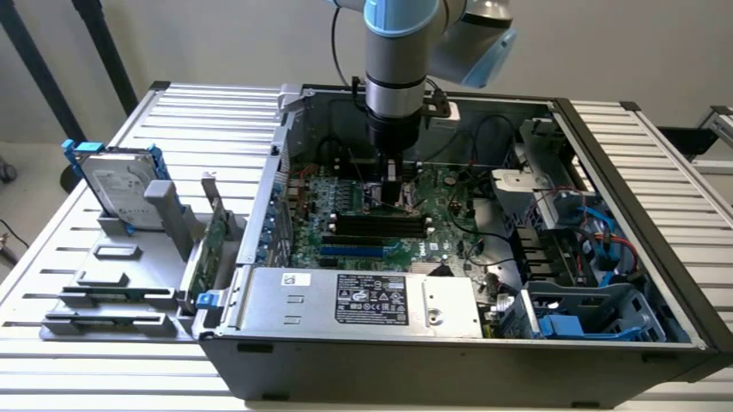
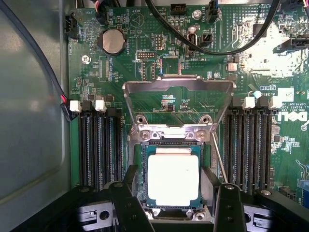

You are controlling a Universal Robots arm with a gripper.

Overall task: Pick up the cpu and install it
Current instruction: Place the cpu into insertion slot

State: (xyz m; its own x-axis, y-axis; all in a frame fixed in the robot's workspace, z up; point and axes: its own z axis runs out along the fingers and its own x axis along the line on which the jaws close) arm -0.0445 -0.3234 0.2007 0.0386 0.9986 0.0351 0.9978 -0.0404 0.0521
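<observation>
Wrist view: the cpu (image 2: 173,180) lies flat in its socket on the motherboard (image 2: 241,63), beneath the raised load plate (image 2: 178,86). The gripper (image 2: 171,198) hangs directly above, jaws apart, one finger on each side of the chip, with no visible clamping. Judged step: placement into the socket, with the plate not yet closed. Any further motion calls for straight vertical travel, as the fingers sit close to the socket frame. Legible marking: "DELL" (image 2: 303,116) on the board.

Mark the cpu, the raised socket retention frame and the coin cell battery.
cpu (image 2: 173,180), wrist view, middle of its silver-grey top.
retention frame (image 2: 178,85), wrist view, the crossbar at its free end.
coin cell battery (image 2: 112,41), wrist view, centre of its round face.
</observation>
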